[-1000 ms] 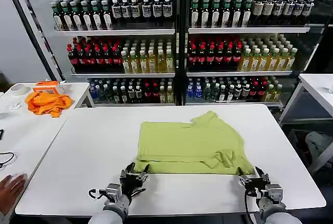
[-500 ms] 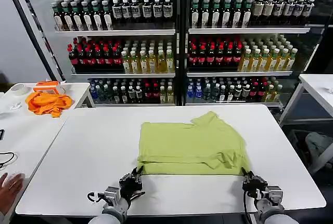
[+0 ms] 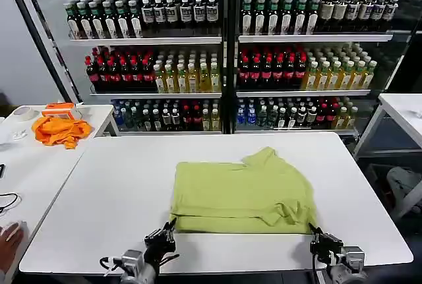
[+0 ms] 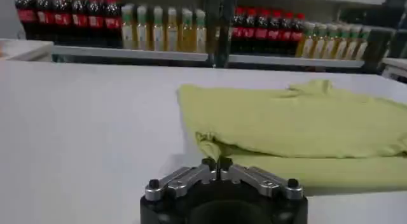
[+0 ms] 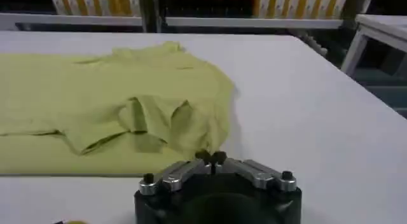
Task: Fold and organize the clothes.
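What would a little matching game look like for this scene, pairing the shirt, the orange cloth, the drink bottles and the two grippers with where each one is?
Things:
1. lime T-shirt
2. orange cloth
3. bottles
4. left gripper and right gripper

Places:
A. on the shelves behind the table
B. at the near edge of the white table, one by each near corner of the shirt
C. folded, in the middle of the white table
D. on the side table to the robot's left

Pairs: 1-C, 2-D, 3-A, 4-B
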Tool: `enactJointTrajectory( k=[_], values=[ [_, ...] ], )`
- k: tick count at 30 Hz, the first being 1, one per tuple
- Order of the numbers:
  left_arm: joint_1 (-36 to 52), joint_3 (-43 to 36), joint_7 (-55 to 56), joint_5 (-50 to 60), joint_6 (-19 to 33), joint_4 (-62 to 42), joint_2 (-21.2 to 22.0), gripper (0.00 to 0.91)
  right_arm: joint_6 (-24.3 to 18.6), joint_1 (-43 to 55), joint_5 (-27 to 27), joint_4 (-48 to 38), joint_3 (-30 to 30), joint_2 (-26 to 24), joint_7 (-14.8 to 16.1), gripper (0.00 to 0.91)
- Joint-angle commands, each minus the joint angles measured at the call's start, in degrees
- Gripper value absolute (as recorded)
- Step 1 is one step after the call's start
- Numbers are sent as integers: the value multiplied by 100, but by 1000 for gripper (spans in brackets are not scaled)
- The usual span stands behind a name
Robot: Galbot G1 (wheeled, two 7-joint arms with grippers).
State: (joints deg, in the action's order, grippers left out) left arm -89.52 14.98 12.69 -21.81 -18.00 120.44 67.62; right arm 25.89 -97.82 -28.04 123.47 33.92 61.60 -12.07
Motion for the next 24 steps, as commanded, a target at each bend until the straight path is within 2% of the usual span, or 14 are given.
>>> enactJointTrajectory(
  k=[1, 3, 4, 5, 6, 7, 13, 18, 23, 24],
  values=[
    [-1434, 106, 8, 252, 150, 973, -105, 20, 61, -895, 337, 631, 109, -18, 22, 0],
    [-1509, 119, 8, 257, 147, 1000, -102, 20, 169, -925, 410, 681, 125, -20, 29, 0],
    [-1540, 129, 2, 298, 138, 993, -103, 20, 233, -924, 466, 702, 126, -28, 52, 574],
    [-1540, 134, 0, 311, 127, 983, -108, 20, 237, -918, 526, 725, 133, -35, 95, 907],
    [-1527, 145, 2, 451, 106, 943, -118, 101, 232, -903, 584, 738, 132, -37, 118, 907],
    [-1478, 172, -2, 641, 103, 878, -151, 907, 206, -845, 664, 741, 132, -32, 139, 907],
    [-1124, 518, -20, 470, 42, 945, -406, 907, 44, -512, 569, 865, 339, 8, 169, 907],
    [-456, 826, 18, -132, 58, 773, -718, 907, 19, 215, 25, 704, 400, -341, 111, 907],
    [507, 591, 158, -857, 14, 74, -905, 907, 155, 1721, -357, -192, -172, -596, -51, 907],
    [944, 498, 184, -974, -15, -189, -942, 907, 208, 2023, -482, -371, -325, -627, -98, 907]
  ],
)
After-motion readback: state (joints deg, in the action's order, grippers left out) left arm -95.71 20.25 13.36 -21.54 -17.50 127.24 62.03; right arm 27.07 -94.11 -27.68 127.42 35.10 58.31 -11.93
